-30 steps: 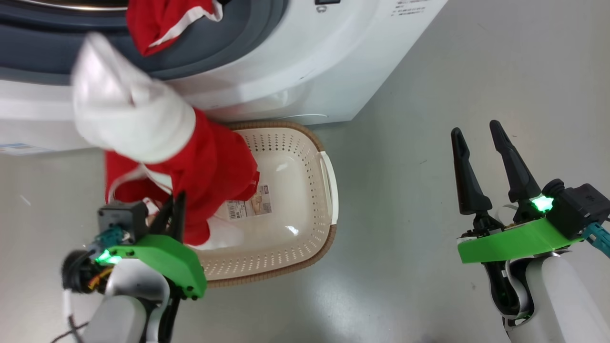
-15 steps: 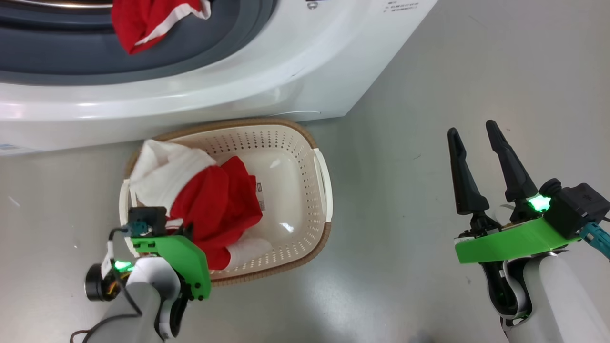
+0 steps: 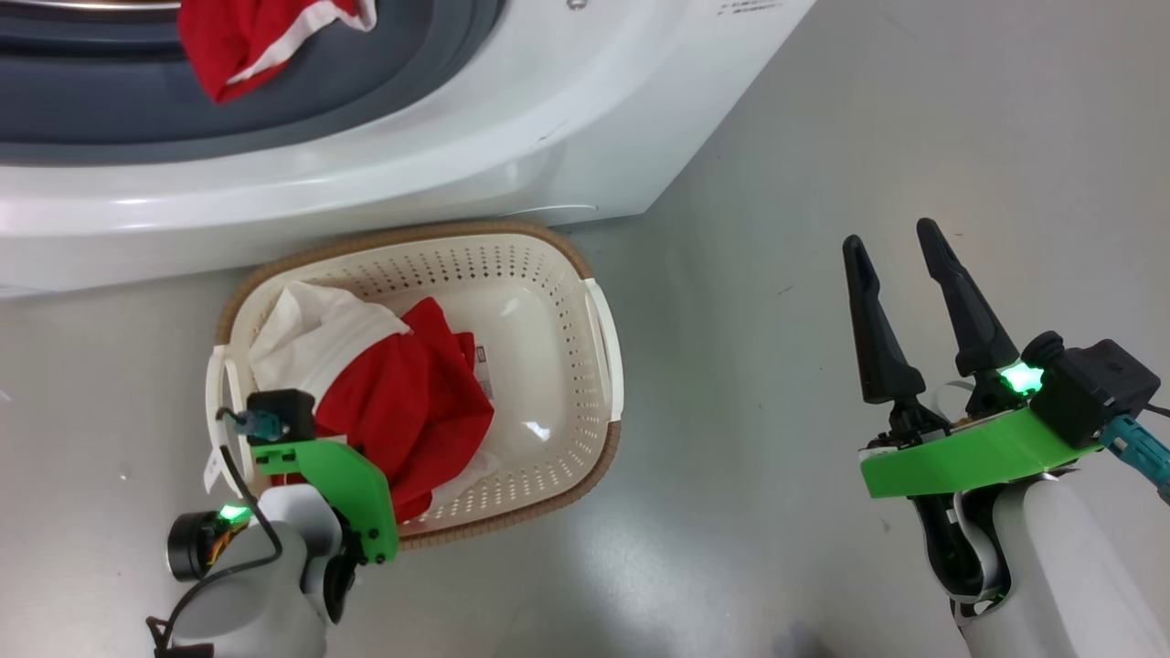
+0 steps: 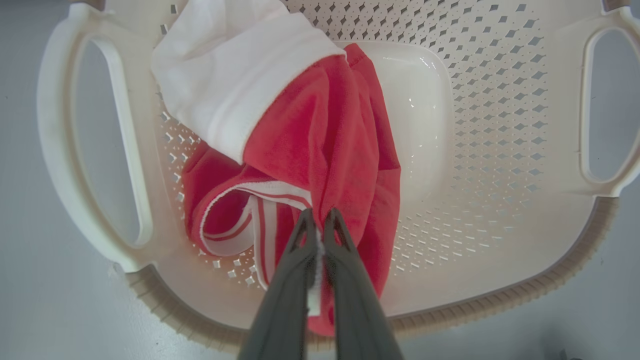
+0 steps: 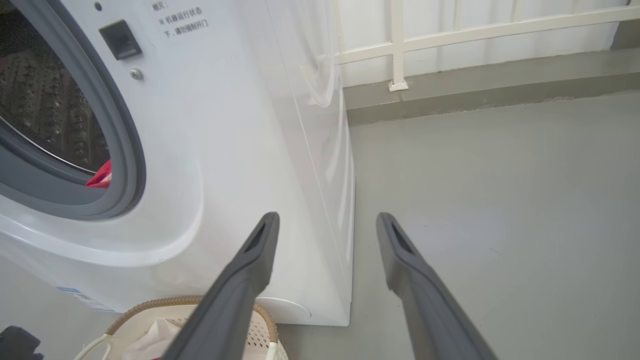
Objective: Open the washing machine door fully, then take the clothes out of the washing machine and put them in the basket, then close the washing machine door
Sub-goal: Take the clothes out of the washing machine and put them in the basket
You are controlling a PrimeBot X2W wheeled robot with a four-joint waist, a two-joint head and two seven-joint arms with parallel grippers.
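Evidently the drop-off is almost done. In the head view, the basket (image 3: 612,366) sits on the floor (image 3: 777,384) just in front of the washing machine (image 3: 411,174) — close under the drum mouth, probably so a garment travels only a short way. The clothes (image 3: 402,402) lie heaped in the basket's left half, white trim uppermost. Beyond the basket, a second red piece (image 3: 233,41) drapes over the machine's grey ring (image 3: 366,87). Well to the basket's right, the right claw (image 3: 889,234) hangs wide and empty, apparently parked out of the way.

In the left wrist view, the left claw (image 4: 318,220) is pinched narrow on a fold of the red fabric, low inside the basket — letting go looks like the next move.

In the right wrist view, the basket's rim peeks in below the spread fingers (image 5: 250,270).
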